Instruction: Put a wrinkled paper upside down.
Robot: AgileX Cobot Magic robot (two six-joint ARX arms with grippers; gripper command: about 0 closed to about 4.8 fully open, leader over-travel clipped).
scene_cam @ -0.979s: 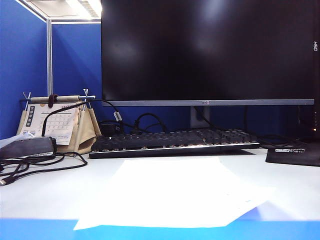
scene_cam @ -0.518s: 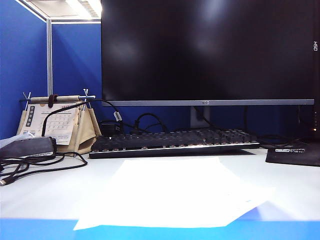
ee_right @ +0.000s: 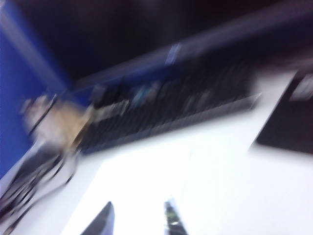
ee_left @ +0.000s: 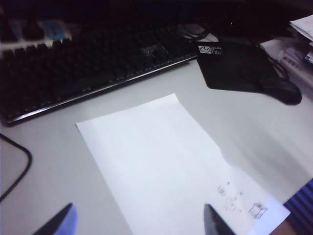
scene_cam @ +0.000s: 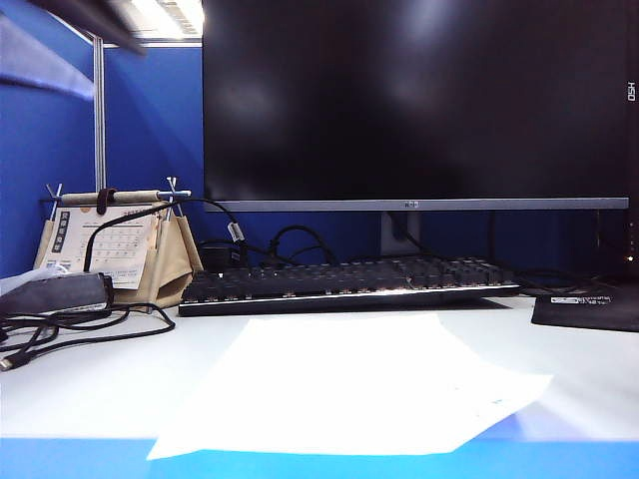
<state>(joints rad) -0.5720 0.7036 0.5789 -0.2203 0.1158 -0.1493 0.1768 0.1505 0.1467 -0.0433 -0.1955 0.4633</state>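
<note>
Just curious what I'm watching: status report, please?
Left gripper open above wrinkled paper, empty. Right gripper open, empty, view blurred. Paper flat on desk, not yet flipped. Nothing on it.

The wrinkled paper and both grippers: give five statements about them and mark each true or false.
1. The wrinkled paper lies flat on the desk in front of the keyboard. True.
2. The left gripper is clamped on the paper. False: its fingers stand apart above the sheet, holding nothing.
3. The right gripper has open jaws above the sheet. True.
4. The paper rests on the mouse pad. False: the pad lies apart, beside it.
5. Faint print shows near one corner of the paper. True.
</note>
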